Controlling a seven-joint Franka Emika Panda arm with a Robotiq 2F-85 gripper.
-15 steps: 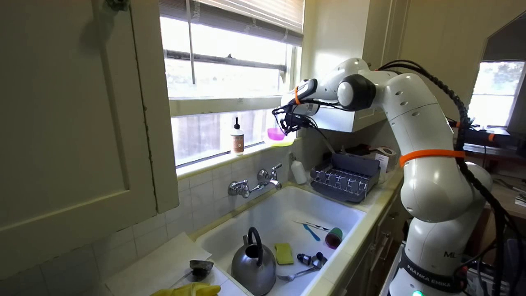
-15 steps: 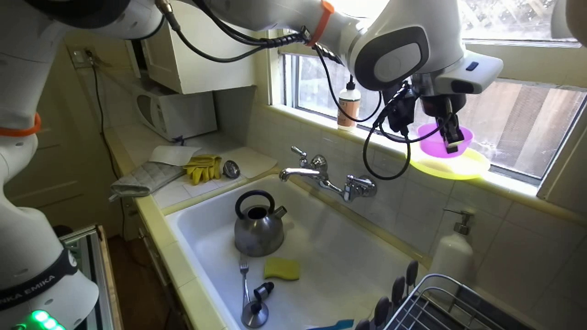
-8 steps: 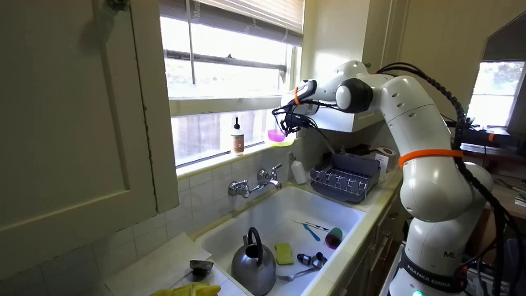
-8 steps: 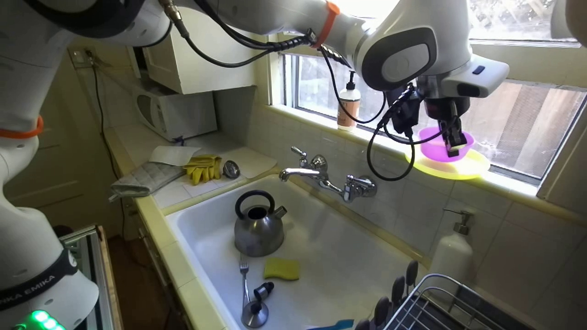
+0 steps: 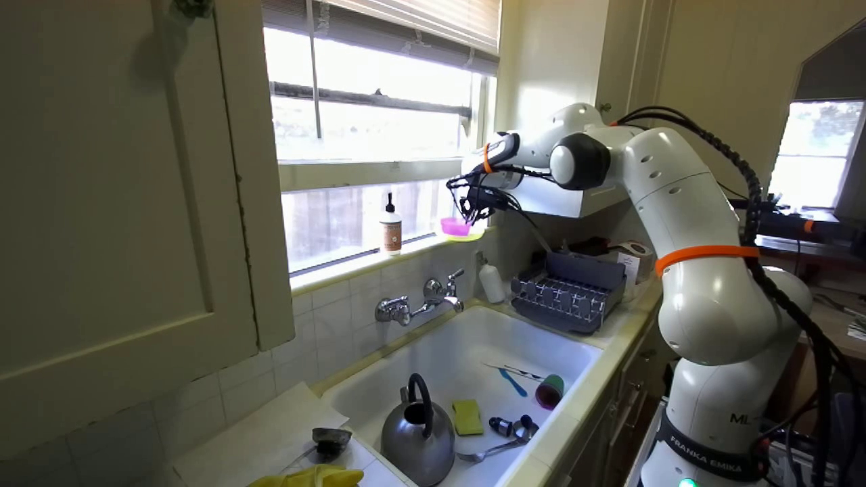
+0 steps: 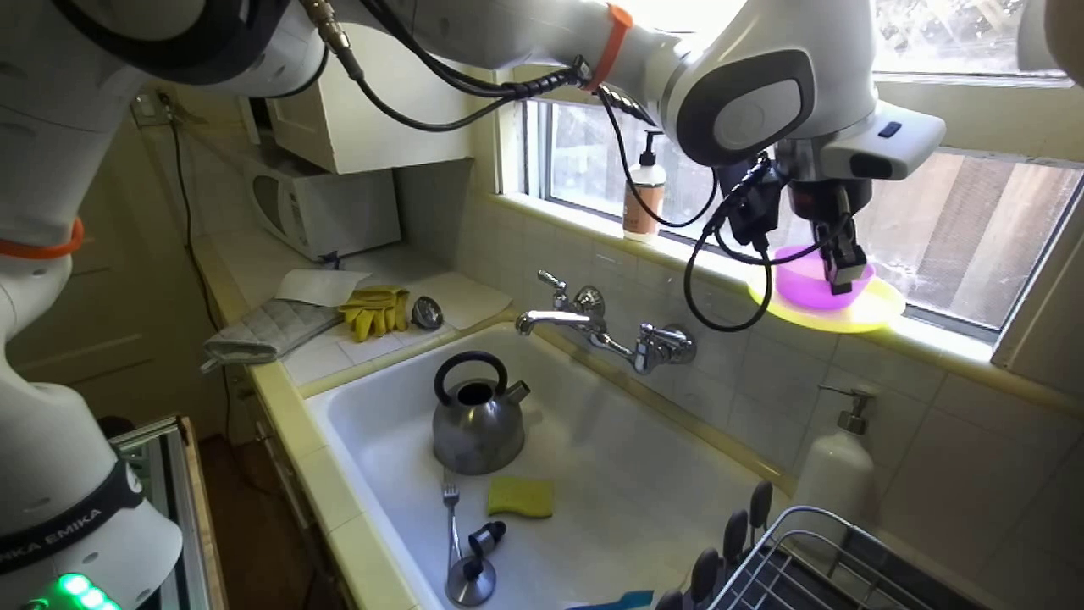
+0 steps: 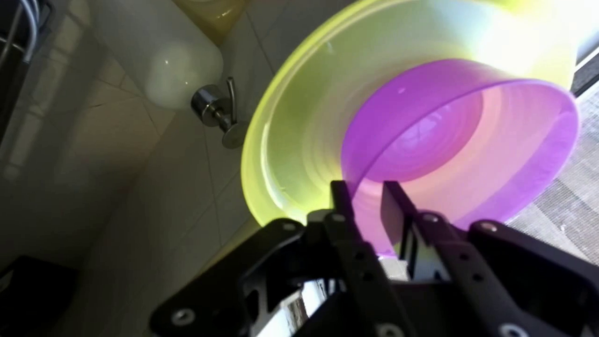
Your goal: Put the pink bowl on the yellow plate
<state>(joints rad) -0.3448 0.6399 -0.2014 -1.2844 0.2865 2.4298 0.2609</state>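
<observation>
Apparently upright on the yellow plate [image 7: 295, 117], the pink bowl [image 7: 435, 135] has its thin wall running between the tips of the pincer [image 7: 366, 189]: one finger outside, one inside, the gap narrow but wider than the wall. Being round, the bowl shows no long axis; its body spreads right in the wrist view, on the inner finger's side. If placing is done, as seems likely, the pincer should back out along that wall; sideways drift could drag the bowl. Whether the outer finger touches is unclear. The bowl's underside is hidden; glare bleaches part of the plate, cut off at the top of the wrist view. In both exterior views the pincer covers part of the bowl.
</observation>
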